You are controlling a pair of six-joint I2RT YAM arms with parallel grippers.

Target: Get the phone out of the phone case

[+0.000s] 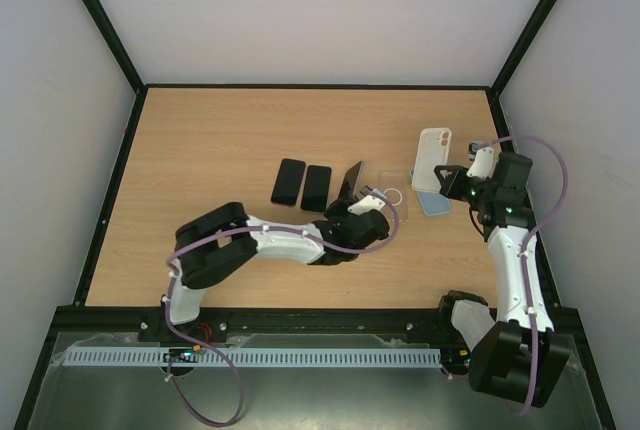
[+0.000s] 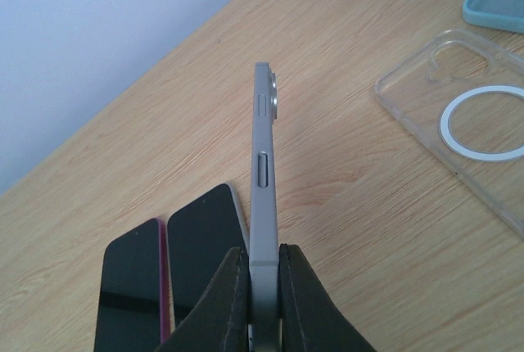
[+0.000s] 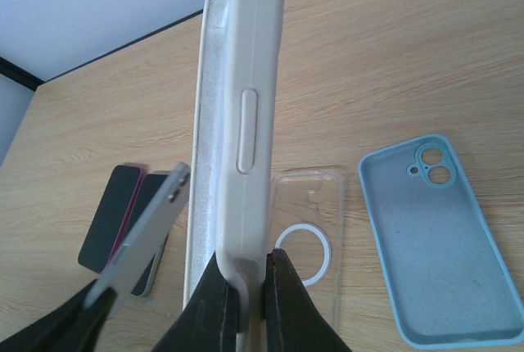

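My left gripper [image 1: 366, 204] is shut on a bare grey phone [image 1: 350, 181] and holds it on edge above the table. In the left wrist view the phone [image 2: 262, 172] stands edge-on between my fingers [image 2: 264, 274], side buttons and camera bump showing. My right gripper [image 1: 455, 186] is shut on a cream phone case [image 1: 433, 153], apart from the phone, at the right. In the right wrist view the case [image 3: 241, 123] stands edge-on between the jaws [image 3: 246, 278], its pale inner lining showing and no phone in it. The grey phone [image 3: 147, 229] shows at its left.
Two dark phones [image 1: 288, 182] [image 1: 316, 187] lie face up left of the left gripper. A clear case with a white ring [image 1: 397, 200] [image 3: 315, 213] and a light blue case [image 1: 436, 204] [image 3: 438, 237] lie between the grippers. Black frame rails edge the table.
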